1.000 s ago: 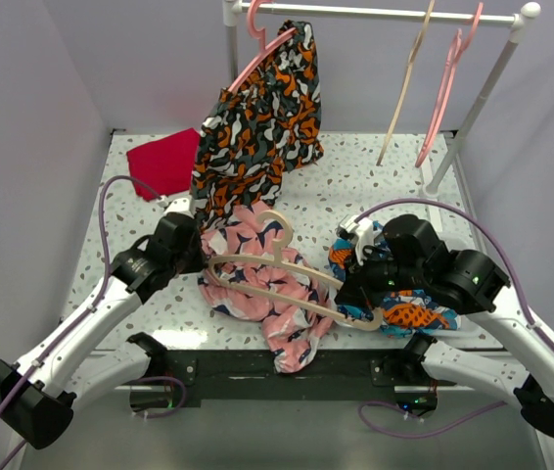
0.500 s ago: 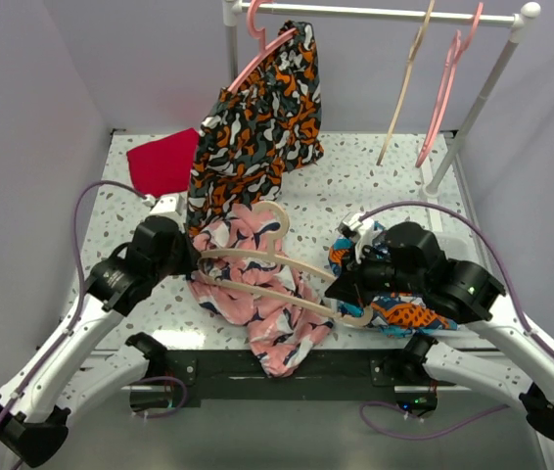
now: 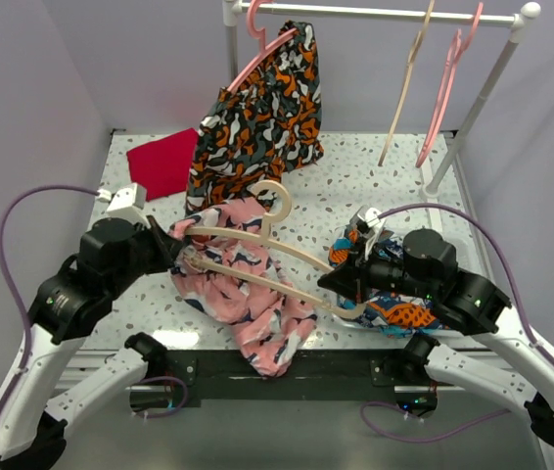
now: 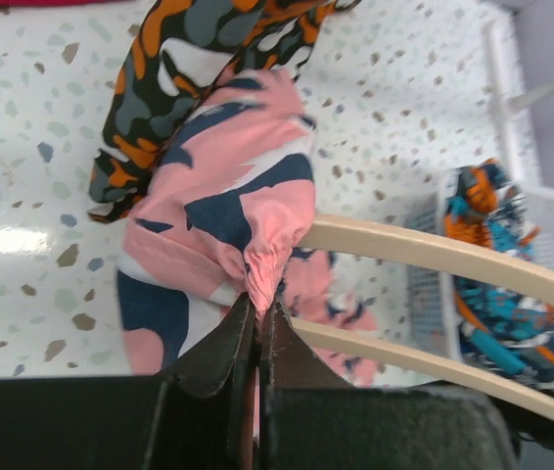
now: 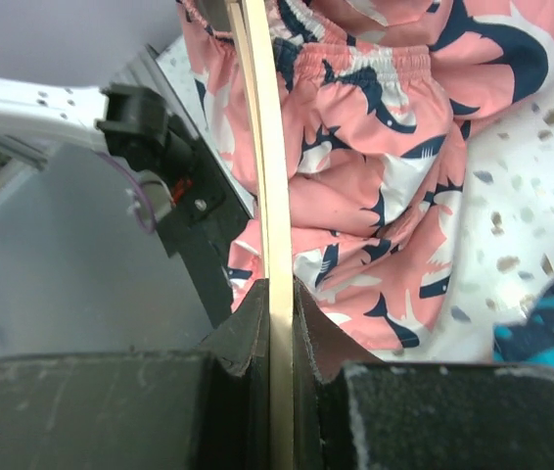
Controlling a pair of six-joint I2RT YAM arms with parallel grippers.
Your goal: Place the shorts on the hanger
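The pink shorts (image 3: 248, 294) with navy-and-white print hang in a bunch over the table's front middle, draped around the cream hanger (image 3: 257, 257). My left gripper (image 3: 181, 253) is shut on a pinched fold of the shorts (image 4: 262, 264) at the hanger's left end. The hanger's two bars (image 4: 424, 250) run off to the right in the left wrist view. My right gripper (image 3: 341, 294) is shut on the hanger's right end, and the thin bar (image 5: 269, 196) passes straight between its jaws, with the shorts (image 5: 375, 147) behind it.
An orange-black-white garment (image 3: 257, 122) hangs from a pink hanger on the rail (image 3: 375, 12) at the back. Another cream hanger (image 3: 404, 88) and a pink one (image 3: 445, 88) hang further right. A red cloth (image 3: 162, 164) lies back left. A white basket with blue-orange cloth (image 3: 404, 313) sits under my right arm.
Both arms have lifted and shifted left with the hanger and shorts. The left gripper has pulled the shorts' edge further left, and the shorts still reach about as far toward the front edge.
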